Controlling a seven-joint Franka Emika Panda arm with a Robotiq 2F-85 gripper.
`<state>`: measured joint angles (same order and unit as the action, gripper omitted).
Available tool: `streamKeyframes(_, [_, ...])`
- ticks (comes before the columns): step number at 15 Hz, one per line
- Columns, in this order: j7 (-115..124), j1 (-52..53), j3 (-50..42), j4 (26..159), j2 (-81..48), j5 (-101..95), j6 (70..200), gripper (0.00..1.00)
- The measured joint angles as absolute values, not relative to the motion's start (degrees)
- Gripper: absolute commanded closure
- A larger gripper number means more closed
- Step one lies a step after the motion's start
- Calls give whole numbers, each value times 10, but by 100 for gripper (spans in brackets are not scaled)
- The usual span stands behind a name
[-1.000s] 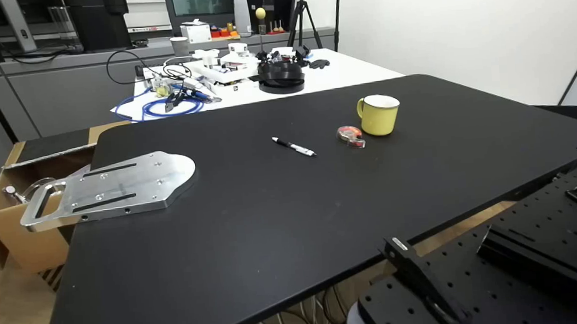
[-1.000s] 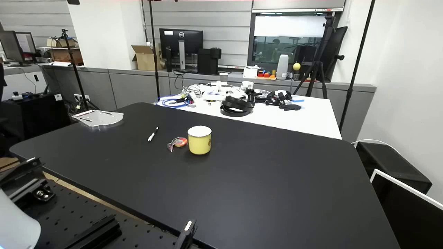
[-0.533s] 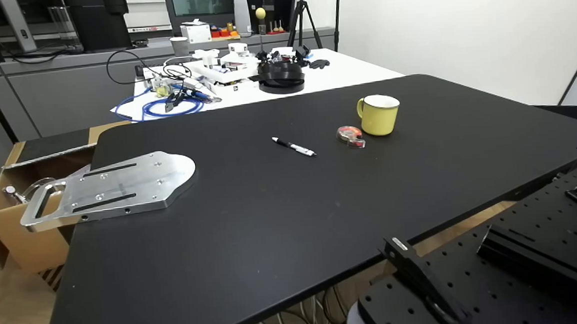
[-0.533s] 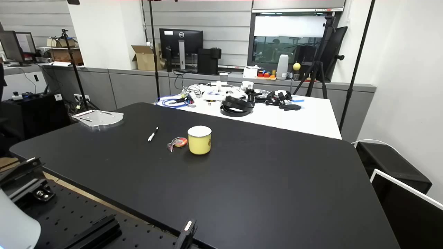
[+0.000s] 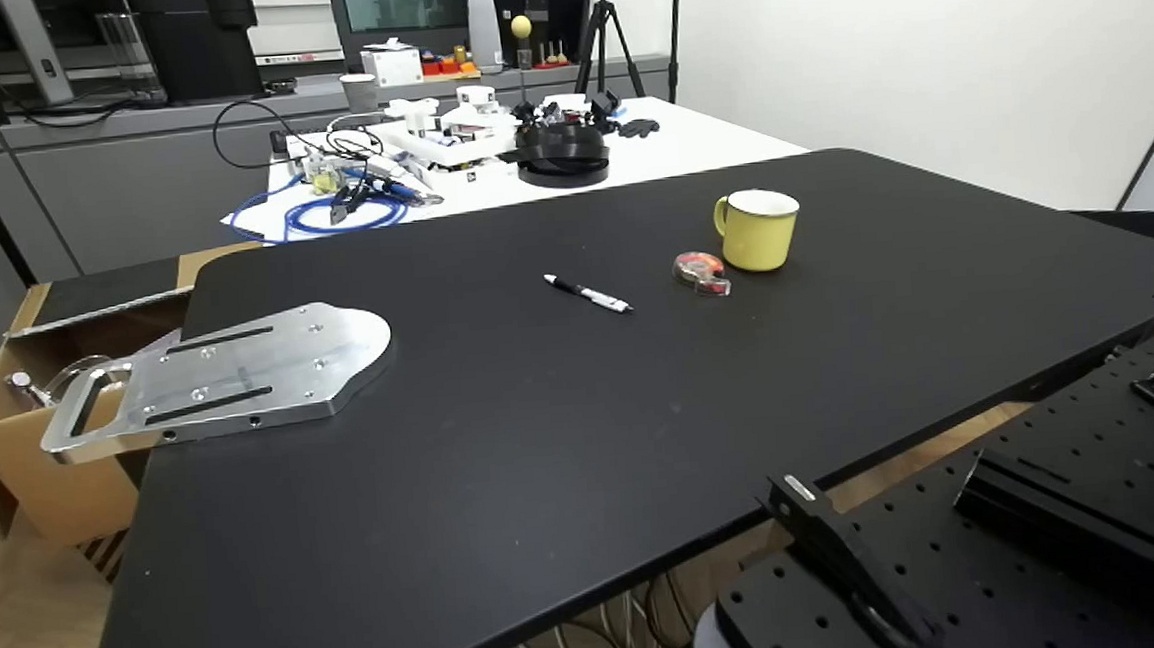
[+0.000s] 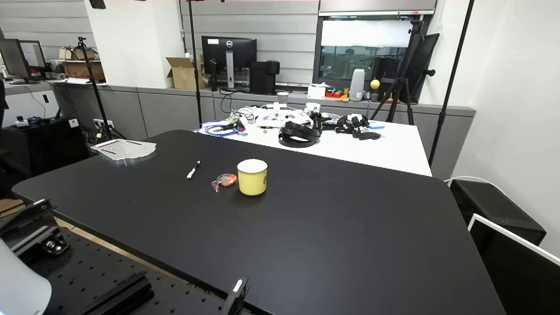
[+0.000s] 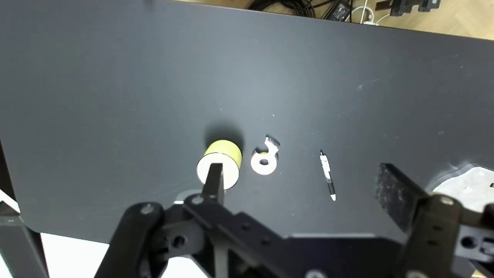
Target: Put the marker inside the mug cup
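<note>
The marker is a thin black and white pen [image 5: 588,294] lying on the black table, also visible in an exterior view [image 6: 193,170] and in the wrist view [image 7: 327,173]. The yellow mug cup [image 5: 758,241] stands upright with a white inside and a dark rim line; it shows in an exterior view [image 6: 252,181] and in the wrist view [image 7: 228,149]. My gripper [image 7: 301,170] is open and empty, high above the table. In the wrist view the pen appears between the fingers, and the left finger overlaps part of the mug's opening.
A small tape dispenser [image 5: 702,272] lies between pen and mug, close to the mug. A silver metal plate [image 5: 239,370] overhangs the table [image 5: 507,489] edge above a cardboard box [image 5: 66,485]. A cluttered white table [image 6: 350,148] adjoins behind.
The pen, mug and tape have not moved. In an exterior view a small dark piece at the top edge, perhaps a fingertip, reaches slightly lower and farther right, with a second bit showing.
</note>
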<state>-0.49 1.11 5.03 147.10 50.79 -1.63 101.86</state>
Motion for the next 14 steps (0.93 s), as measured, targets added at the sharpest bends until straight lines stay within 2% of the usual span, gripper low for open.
streamKeyframes(6, [-99,26,20,1451,397,-31,1122,0])
streamKeyframes(14, [-95,40,36,1358,174,-21,1303,0])
